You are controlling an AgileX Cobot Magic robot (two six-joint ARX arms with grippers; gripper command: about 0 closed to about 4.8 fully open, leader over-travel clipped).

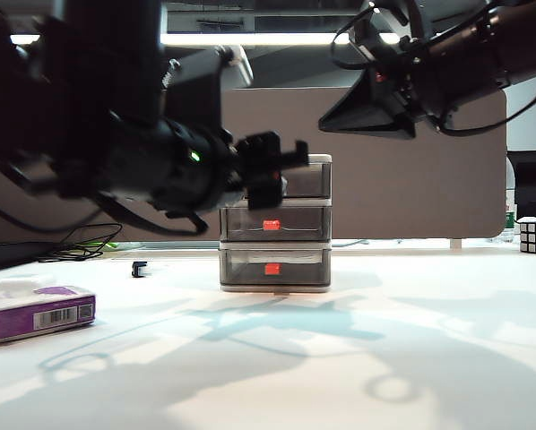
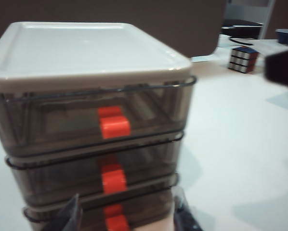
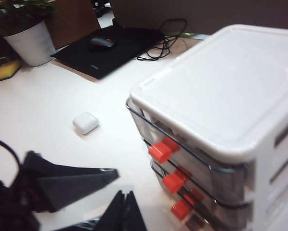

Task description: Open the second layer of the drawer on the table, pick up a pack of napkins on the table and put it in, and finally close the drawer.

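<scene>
While closed, smoky translucent drawer, red tabs.

The drawer unit fills most of the frame, its pale lid at upper left and three closed smoky drawers below. The middle drawer shows its red tab. The left gripper has its two dark fingertips spread apart at the bottom edge. A puzzle cube sits upper right on the white table.
</scene>
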